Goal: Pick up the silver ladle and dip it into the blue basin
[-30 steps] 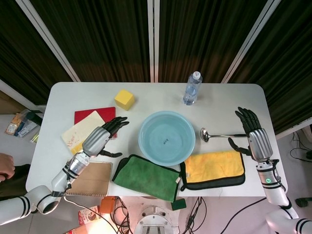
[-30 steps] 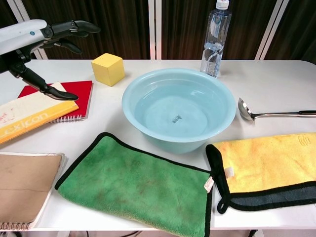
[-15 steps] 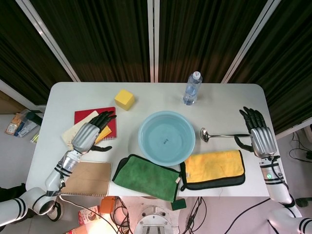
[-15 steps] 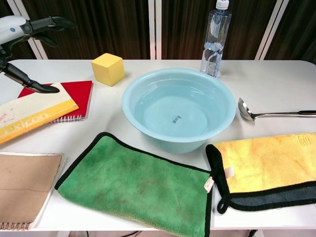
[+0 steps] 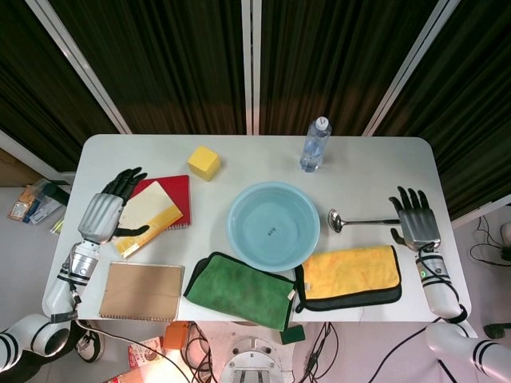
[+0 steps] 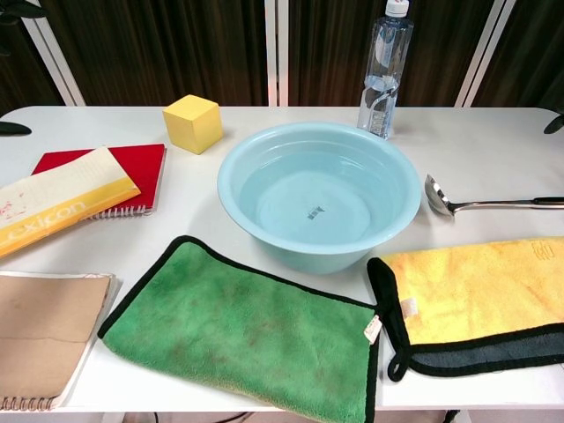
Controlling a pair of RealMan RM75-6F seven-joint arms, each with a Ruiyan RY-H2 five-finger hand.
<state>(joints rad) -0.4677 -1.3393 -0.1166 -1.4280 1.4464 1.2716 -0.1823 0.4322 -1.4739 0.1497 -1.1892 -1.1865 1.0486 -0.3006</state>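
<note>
Ladle handle half hidden from my chest camera

My right hand (image 5: 415, 220) hovers open over the silver ladle (image 5: 361, 222), beside the blue basin (image 5: 273, 225); left hand (image 5: 102, 214) open, white table (image 5: 239, 155), dark curtains.

bare table (image 5: 359, 179) above ladle (image 5: 363, 222) | yellow cloth (image 5: 351, 275) just below | basin (image 5: 273, 225) left
</note>
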